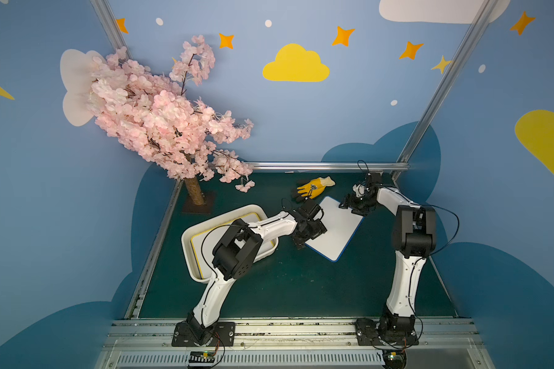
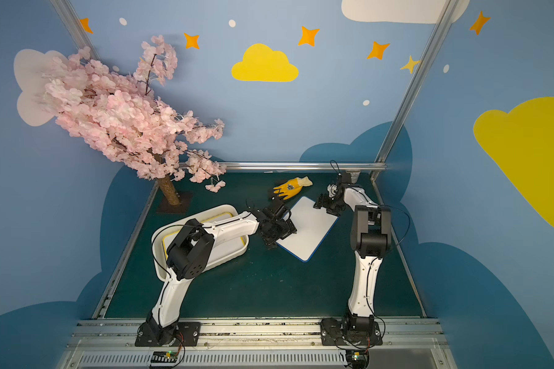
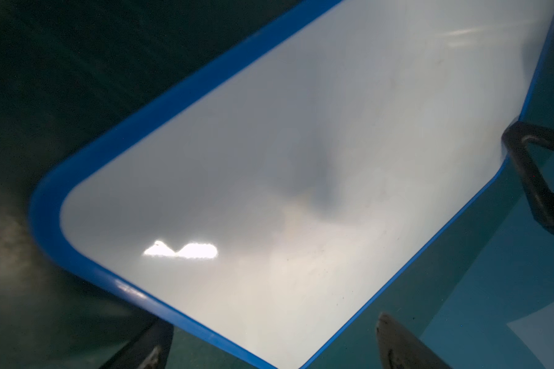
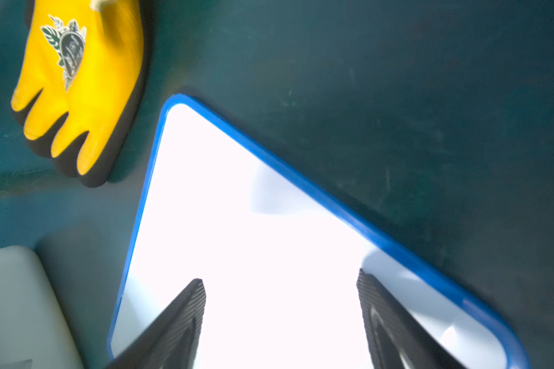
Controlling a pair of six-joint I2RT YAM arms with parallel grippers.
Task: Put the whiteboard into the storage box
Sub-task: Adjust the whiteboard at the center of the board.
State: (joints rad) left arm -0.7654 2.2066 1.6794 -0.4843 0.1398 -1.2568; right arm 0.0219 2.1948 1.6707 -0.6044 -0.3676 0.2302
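Observation:
A blue-framed whiteboard lies turned at an angle on the green table, right of the storage box. The storage box is a shallow white tray holding a yellow-framed whiteboard, partly hidden by my left arm. My left gripper stands open at the board's near left edge. In the left wrist view a corner of the whiteboard lies between the spread fingers of the left gripper. My right gripper is open over the whiteboard near its far right edge.
A yellow and black work glove lies just beyond the board's far corner. A pink blossom tree stands at the back left on a dark base. A corner of the storage box shows in the right wrist view.

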